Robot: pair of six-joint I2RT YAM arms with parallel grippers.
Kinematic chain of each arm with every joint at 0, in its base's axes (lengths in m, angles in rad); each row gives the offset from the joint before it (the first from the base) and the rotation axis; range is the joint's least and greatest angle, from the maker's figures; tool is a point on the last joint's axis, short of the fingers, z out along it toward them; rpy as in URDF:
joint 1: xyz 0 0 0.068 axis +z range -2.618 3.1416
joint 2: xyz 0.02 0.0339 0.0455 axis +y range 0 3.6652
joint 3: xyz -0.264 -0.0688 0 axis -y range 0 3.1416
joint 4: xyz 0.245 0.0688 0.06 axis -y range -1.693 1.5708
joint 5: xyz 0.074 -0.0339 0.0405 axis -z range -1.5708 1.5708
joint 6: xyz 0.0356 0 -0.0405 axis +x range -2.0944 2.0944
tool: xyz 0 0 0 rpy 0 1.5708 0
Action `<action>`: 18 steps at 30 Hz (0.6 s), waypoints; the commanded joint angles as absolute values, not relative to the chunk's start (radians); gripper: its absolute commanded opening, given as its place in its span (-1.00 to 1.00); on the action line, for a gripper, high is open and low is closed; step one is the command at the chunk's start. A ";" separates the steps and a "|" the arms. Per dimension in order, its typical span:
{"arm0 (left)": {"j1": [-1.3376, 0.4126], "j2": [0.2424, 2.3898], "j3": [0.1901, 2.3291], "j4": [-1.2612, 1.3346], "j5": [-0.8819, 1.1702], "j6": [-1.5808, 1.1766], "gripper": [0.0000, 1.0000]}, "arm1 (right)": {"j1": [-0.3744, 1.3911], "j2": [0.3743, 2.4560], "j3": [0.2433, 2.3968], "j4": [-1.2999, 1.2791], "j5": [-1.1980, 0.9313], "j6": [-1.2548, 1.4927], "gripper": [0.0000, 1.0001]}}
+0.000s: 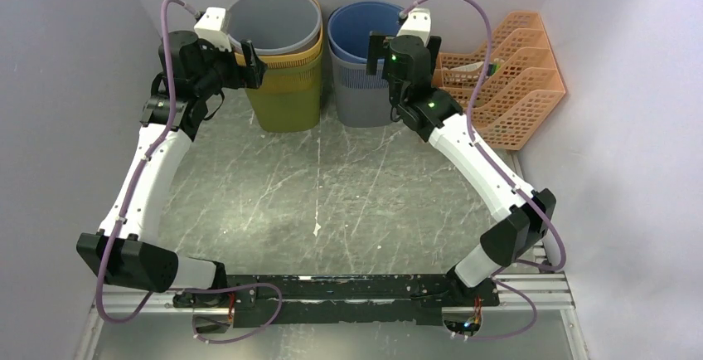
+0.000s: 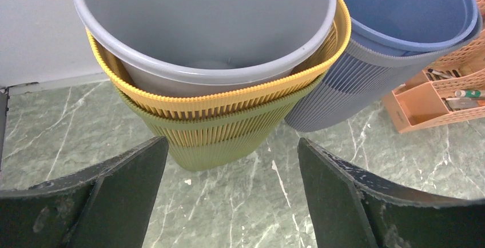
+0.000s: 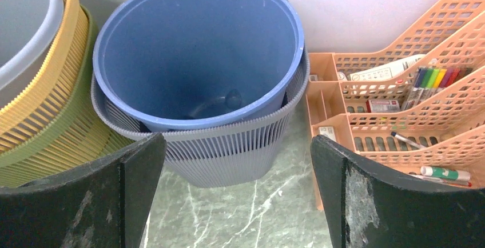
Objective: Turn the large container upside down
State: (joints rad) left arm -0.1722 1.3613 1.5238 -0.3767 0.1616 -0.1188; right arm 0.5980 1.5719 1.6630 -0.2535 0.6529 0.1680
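Observation:
At the back left stands an upright stack: a grey bin (image 1: 273, 16) nested in a yellow slatted basket (image 1: 308, 55), nested in an olive basket (image 1: 286, 103). Beside it, a blue bin (image 1: 356, 28) sits in a grey slatted basket (image 1: 361, 99). My left gripper (image 1: 253, 65) is open and empty just in front of the grey bin's rim (image 2: 200, 76); its jaws (image 2: 231, 140) hold nothing. My right gripper (image 1: 380, 51) is open and empty above the front of the blue bin (image 3: 194, 54), touching nothing in the right wrist view (image 3: 238, 138).
An orange mesh file organizer (image 1: 514, 78) with pens and small boxes stands at the back right, close to the grey slatted basket (image 3: 229, 151). Walls close in the back and both sides. The green marble tabletop (image 1: 332, 194) stretches in front of the bins.

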 commanded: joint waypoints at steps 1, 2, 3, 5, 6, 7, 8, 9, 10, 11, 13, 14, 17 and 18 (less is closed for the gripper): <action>-0.179 1.331 1.514 -0.383 0.154 -0.102 0.91 | 0.600 1.556 1.674 -0.214 0.665 0.129 1.00; -0.179 1.328 1.510 -0.382 0.153 -0.102 0.91 | 0.601 1.536 1.642 -0.179 0.653 0.116 1.00; -0.179 1.324 1.506 -0.382 0.152 -0.101 0.91 | 0.601 1.504 1.605 -0.134 0.637 0.104 1.00; -0.179 1.320 1.500 -0.383 0.150 -0.100 0.91 | 0.601 1.470 1.550 -0.057 0.633 0.075 1.00; -0.179 1.318 1.496 -0.384 0.150 -0.097 0.91 | 0.598 1.468 1.559 -0.052 0.621 0.064 1.00; -0.179 1.316 1.494 -0.384 0.147 -0.097 0.91 | 0.592 1.475 1.584 -0.065 0.615 0.051 1.00; -0.179 1.315 1.491 -0.385 0.146 -0.095 0.91 | 0.585 1.488 1.613 -0.083 0.625 0.047 0.97; -0.179 1.314 1.490 -0.387 0.146 -0.094 0.91 | 0.575 1.506 1.647 -0.104 0.631 0.050 0.92; -0.179 1.312 1.487 -0.387 0.144 -0.094 0.91 | 0.554 1.528 1.684 -0.129 0.630 0.060 0.85; -0.179 1.311 1.486 -0.386 0.145 -0.093 0.91 | 0.542 1.552 1.728 -0.159 0.624 0.073 0.76; -0.179 1.308 1.483 -0.386 0.148 -0.090 0.91 | 0.503 1.602 1.811 -0.220 0.600 0.105 0.55; -0.179 1.307 1.482 -0.389 0.147 -0.087 0.91 | 0.483 1.624 1.851 -0.249 0.576 0.124 0.47; -0.179 1.295 1.473 -0.394 0.139 -0.077 0.91 | 0.411 1.698 1.950 -0.320 0.507 0.202 0.09; -0.179 1.291 1.468 -0.395 0.138 -0.075 0.91 | 0.391 1.728 1.987 -0.353 0.493 0.223 0.02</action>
